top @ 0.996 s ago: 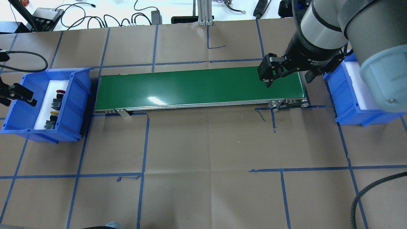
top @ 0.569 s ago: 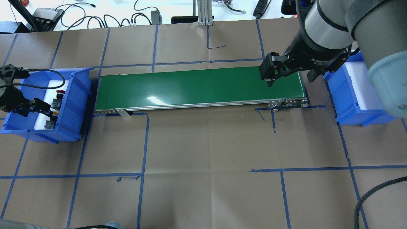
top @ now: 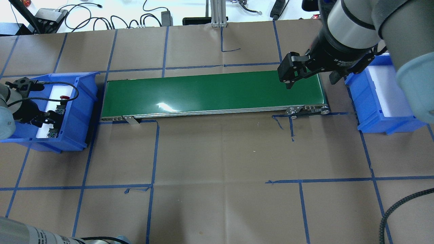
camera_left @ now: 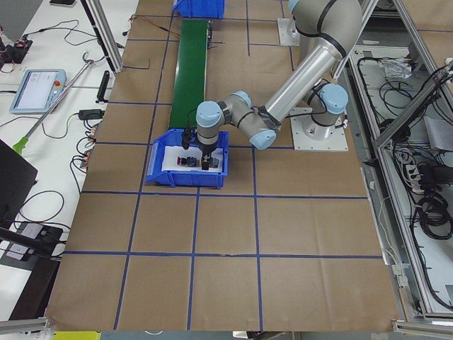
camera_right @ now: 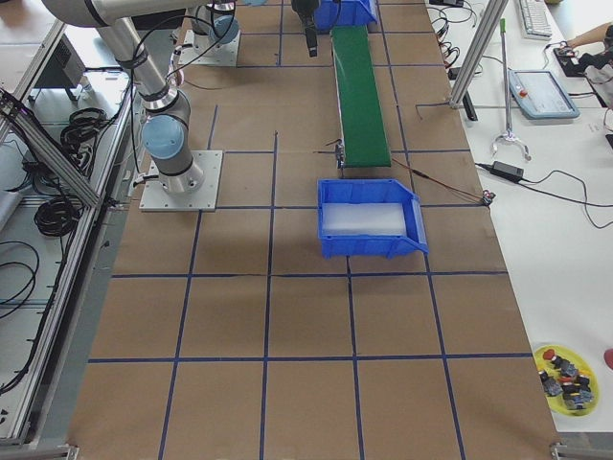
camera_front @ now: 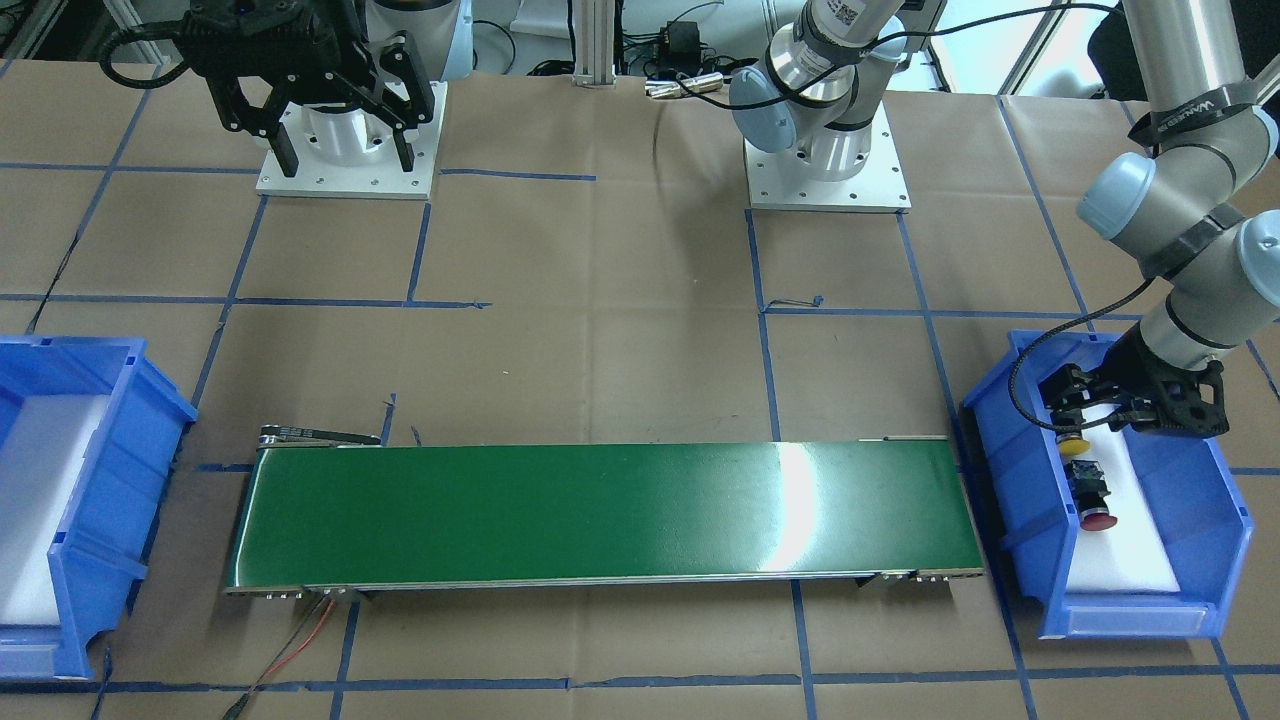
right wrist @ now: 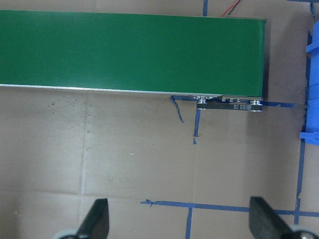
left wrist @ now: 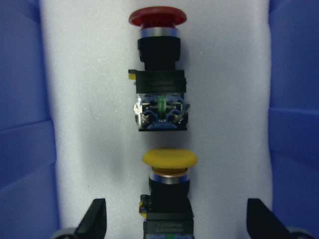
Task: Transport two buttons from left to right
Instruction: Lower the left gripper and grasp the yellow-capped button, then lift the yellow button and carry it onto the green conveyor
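Note:
Two buttons lie on white foam in the left blue bin (top: 79,112). In the left wrist view the red-capped button (left wrist: 158,74) lies further off and the yellow-capped button (left wrist: 169,160) nearer. My left gripper (left wrist: 177,224) is open low inside the bin, its fingers either side of the yellow button's black body without touching it. The front-facing view shows this gripper (camera_front: 1085,418) over the yellow cap (camera_front: 1075,440), with the red button (camera_front: 1092,495) beside it. My right gripper (top: 287,78) is open and empty above the right end of the green conveyor (top: 210,91).
The right blue bin (top: 366,98), with white foam inside, stands past the conveyor's right end. Brown paper with blue tape lines covers the table. Cables and boxes lie along the far edge. A yellow dish (camera_right: 565,369) of spare parts sits off to the side.
My left arm has come in from the left edge over the left bin and lowered around the yellow button. My right gripper has stayed in about the same place.

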Motion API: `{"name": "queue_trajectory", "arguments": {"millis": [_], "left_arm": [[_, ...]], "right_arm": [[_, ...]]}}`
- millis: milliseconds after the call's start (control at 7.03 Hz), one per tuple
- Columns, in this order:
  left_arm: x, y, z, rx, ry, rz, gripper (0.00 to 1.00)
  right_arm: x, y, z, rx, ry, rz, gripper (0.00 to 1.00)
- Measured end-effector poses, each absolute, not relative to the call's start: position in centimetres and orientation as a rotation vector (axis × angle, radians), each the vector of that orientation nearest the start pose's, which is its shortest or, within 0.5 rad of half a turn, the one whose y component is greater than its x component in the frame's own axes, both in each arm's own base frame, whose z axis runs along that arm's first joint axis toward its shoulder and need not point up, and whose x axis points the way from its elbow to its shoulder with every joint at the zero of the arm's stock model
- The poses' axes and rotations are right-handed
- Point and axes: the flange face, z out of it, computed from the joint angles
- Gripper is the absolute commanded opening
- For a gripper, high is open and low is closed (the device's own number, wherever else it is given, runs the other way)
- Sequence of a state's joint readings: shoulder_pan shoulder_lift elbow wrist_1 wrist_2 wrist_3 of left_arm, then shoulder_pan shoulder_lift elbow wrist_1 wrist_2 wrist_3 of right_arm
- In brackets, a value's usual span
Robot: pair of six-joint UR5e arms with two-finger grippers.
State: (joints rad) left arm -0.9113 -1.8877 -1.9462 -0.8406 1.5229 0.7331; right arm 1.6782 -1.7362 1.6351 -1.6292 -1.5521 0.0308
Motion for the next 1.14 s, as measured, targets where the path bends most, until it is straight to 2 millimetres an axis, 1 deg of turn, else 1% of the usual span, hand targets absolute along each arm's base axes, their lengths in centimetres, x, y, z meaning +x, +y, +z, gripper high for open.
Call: {"name": "queue_trajectory", "arguments": {"millis": [142,285,427,569,712,854,996,1139], "left_arm": [[22.01,-50.87,21.57,0.117,3.148,-0.093,0.87],[22.01,-50.84,21.35,0.117,3.142,-0.099,0.63],[22.04,-50.85,21.29,0.113,3.136,-0.105,0.48],[22.08,-50.87,21.31,0.106,3.132,-0.108,0.36],[22.09,-50.86,21.28,0.088,3.131,-0.107,0.27],[22.05,-50.87,21.27,0.064,3.132,-0.107,0.17],[22.01,-50.88,21.32,0.044,3.134,-0.109,0.11],[22.03,-50.99,21.76,0.029,3.13,-0.119,0.1]], "right_arm": [[18.18,-41.72,53.86,-0.121,3.097,-0.245,1.0],[18.22,-41.71,53.82,-0.121,3.096,-0.244,1.0],[18.23,-41.72,53.83,-0.121,3.096,-0.245,1.0],[18.17,-41.74,53.88,-0.119,3.097,-0.247,1.0],[18.09,-41.78,53.9,-0.116,3.099,-0.249,1.0],[18.07,-41.81,53.77,-0.116,3.103,-0.246,1.0],[18.13,-41.78,53.37,-0.12,3.108,-0.231,1.0],[18.22,-41.69,52.91,-0.123,3.111,-0.206,1.0]]}}
